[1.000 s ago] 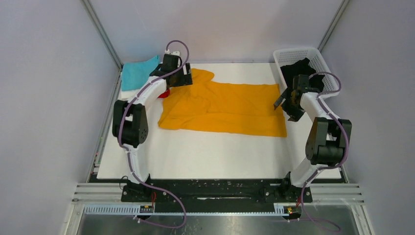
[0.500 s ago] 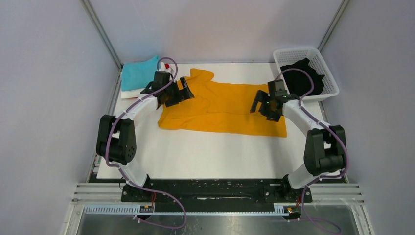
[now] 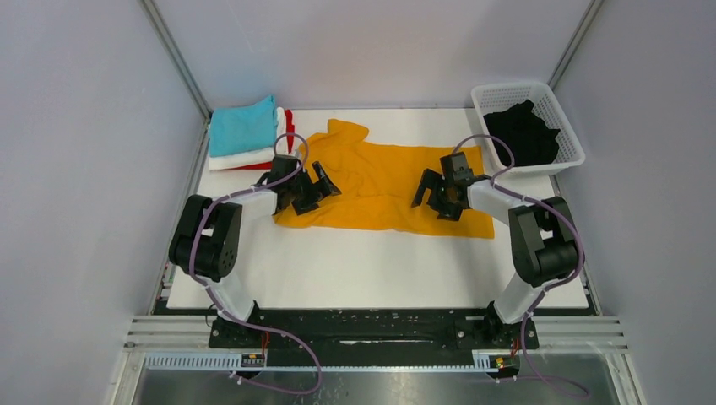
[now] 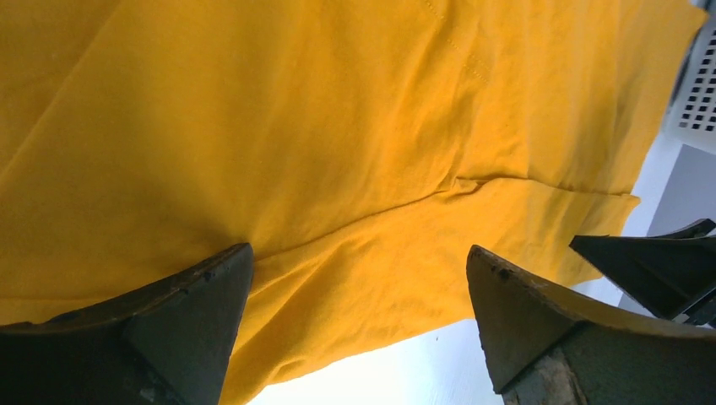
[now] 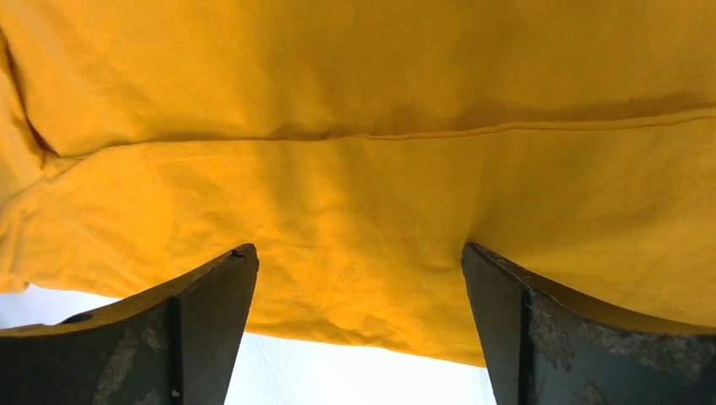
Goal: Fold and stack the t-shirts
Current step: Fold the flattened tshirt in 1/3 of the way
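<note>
The mustard-orange t-shirt (image 3: 380, 181) lies spread across the middle of the white table, its front edge partly folded; it fills the left wrist view (image 4: 338, 126) and the right wrist view (image 5: 363, 110). My left gripper (image 3: 317, 187) is open, low over the shirt's left end. My right gripper (image 3: 429, 194) is open, low over the shirt's right part near its front hem. Both grippers' fingers straddle the hem without holding cloth. A folded stack sits at the back left: teal t-shirt (image 3: 243, 125) on top, white t-shirt (image 3: 245, 157) and red t-shirt (image 3: 289, 122) below. A black t-shirt (image 3: 523, 131) lies in the basket.
The white lattice basket (image 3: 488, 94) stands at the back right corner; its wall also shows in the left wrist view (image 4: 697, 84). The white table surface (image 3: 371, 261) lies bare in front of the shirt. Grey walls and metal frame posts enclose the table.
Both arms have swung down and inward from the back corners to the orange shirt's front part. The left arm no longer covers the stack. Both grippers stay open.
</note>
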Robot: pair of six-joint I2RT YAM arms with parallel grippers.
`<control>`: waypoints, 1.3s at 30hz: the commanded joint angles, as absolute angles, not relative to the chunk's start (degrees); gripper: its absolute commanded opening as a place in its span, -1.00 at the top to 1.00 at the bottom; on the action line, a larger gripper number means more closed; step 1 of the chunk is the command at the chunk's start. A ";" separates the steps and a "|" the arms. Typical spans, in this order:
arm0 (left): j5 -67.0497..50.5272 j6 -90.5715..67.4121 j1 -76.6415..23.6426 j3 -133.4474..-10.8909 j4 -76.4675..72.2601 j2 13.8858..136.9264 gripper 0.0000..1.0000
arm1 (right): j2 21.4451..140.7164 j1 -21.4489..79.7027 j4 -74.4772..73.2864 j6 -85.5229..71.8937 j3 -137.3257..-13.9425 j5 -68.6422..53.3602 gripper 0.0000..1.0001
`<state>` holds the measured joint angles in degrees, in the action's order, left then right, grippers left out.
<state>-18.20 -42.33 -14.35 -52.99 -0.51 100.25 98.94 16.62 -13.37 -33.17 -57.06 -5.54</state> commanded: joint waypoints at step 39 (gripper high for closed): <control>-4.54 -55.66 -36.28 -23.30 20.31 52.63 -0.98 | 62.44 14.69 -37.61 -32.87 -33.32 -4.54 -0.99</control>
